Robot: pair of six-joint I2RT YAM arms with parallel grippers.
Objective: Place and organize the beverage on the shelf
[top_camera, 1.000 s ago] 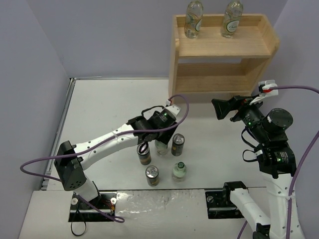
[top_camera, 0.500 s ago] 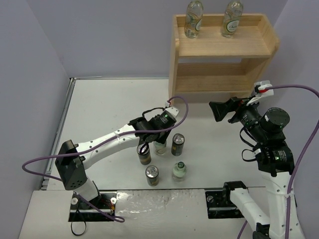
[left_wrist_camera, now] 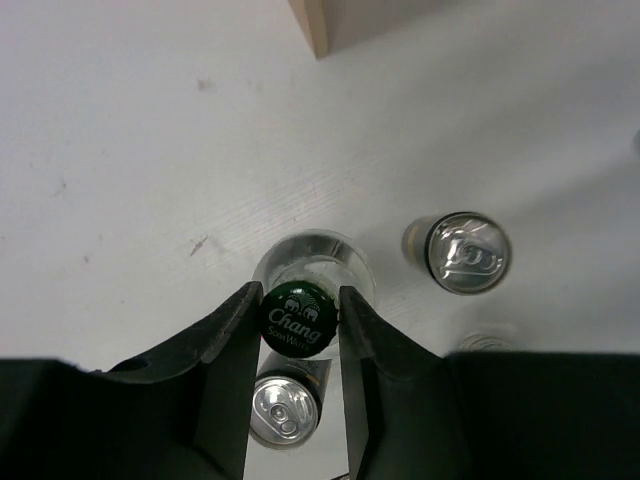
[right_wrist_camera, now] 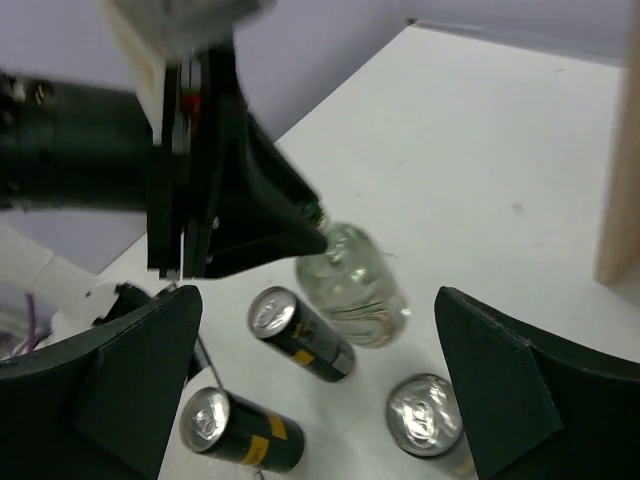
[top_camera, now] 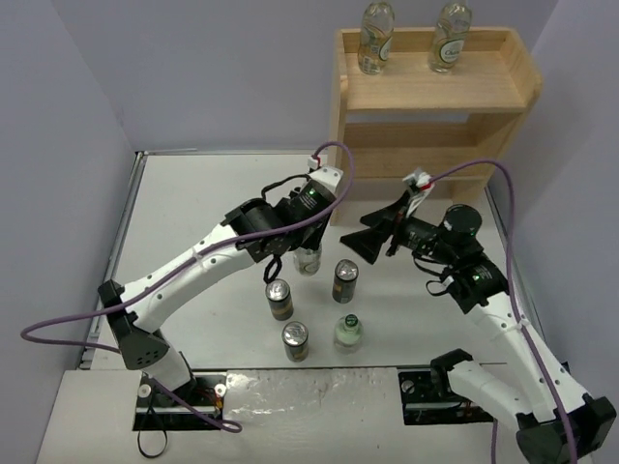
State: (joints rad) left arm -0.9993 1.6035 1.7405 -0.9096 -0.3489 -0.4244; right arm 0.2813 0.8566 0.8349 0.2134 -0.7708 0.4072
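Note:
The wooden shelf (top_camera: 435,92) stands at the far right with two bottles (top_camera: 376,39) (top_camera: 451,37) on its top tier. My left gripper (top_camera: 308,236) is shut on the dark cap (left_wrist_camera: 300,318) of a clear bottle (top_camera: 309,259), which hangs below it; the bottle also shows in the right wrist view (right_wrist_camera: 352,287). Three dark cans (top_camera: 344,280) (top_camera: 280,300) (top_camera: 296,340) and one more bottle (top_camera: 347,332) stand on the table. My right gripper (top_camera: 366,242) is open wide and empty, just right of the held bottle and above the cans (right_wrist_camera: 300,335).
The shelf's lower tier (top_camera: 416,159) is bare. The shelf's side panel (right_wrist_camera: 620,150) is close on the right of the right wrist view. A metal rail (top_camera: 121,242) runs along the table's left edge.
My left gripper has carried the bottle by its cap away from the cans, toward the shelf. My right arm has swung left and down, bringing its open gripper close to the held bottle.

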